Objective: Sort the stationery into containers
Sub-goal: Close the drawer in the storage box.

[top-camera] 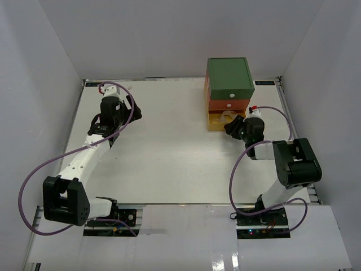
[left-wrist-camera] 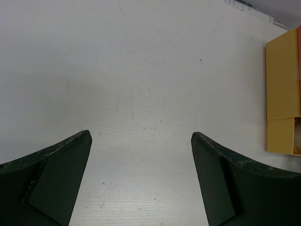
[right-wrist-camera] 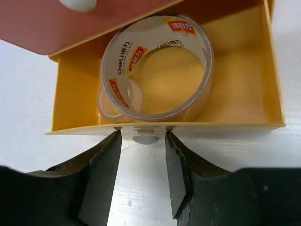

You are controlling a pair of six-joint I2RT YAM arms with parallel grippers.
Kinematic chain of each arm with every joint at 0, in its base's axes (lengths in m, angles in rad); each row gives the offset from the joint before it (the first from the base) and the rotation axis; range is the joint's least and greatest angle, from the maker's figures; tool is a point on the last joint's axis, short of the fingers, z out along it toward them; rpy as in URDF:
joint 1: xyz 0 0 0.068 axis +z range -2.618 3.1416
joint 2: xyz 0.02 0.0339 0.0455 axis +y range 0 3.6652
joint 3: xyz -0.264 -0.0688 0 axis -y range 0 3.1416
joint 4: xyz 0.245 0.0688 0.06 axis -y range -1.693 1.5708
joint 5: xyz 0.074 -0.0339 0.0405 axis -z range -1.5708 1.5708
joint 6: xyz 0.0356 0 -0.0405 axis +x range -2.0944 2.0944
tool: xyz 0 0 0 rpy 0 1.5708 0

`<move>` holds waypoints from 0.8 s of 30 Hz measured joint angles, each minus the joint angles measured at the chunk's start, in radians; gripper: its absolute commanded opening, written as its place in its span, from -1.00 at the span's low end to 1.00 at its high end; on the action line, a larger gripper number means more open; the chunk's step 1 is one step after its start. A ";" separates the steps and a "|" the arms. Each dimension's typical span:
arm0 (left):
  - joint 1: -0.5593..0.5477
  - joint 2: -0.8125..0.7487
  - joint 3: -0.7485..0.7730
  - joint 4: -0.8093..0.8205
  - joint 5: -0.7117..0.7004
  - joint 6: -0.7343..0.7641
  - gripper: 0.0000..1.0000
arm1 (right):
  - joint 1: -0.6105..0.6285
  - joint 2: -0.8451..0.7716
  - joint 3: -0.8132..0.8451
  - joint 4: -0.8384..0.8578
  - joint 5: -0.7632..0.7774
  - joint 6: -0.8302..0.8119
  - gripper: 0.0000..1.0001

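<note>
The stacked drawer unit [top-camera: 228, 73] stands at the back right, green over orange [top-camera: 228, 104] over yellow [top-camera: 216, 120]. The yellow drawer [right-wrist-camera: 244, 125] is pulled out. In it lie a grey tape roll [right-wrist-camera: 155, 70] and a smaller whitish roll [right-wrist-camera: 110, 106] under its left side. My right gripper [right-wrist-camera: 141, 141] is open at the drawer's front, its fingers on either side of the white knob [right-wrist-camera: 145, 139], apart from it. My left gripper [left-wrist-camera: 141, 136] is open and empty over bare table. No highlighters or pens show.
The orange drawer's front [right-wrist-camera: 70, 23] and its knob [right-wrist-camera: 77, 4] overhang the yellow drawer. The yellow drawer also shows at the right edge of the left wrist view [left-wrist-camera: 282, 94]. White walls enclose the table on three sides.
</note>
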 measured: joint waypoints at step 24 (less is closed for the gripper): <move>0.000 0.007 0.000 0.000 -0.010 0.005 0.96 | -0.029 0.192 0.126 0.146 -0.064 0.037 0.10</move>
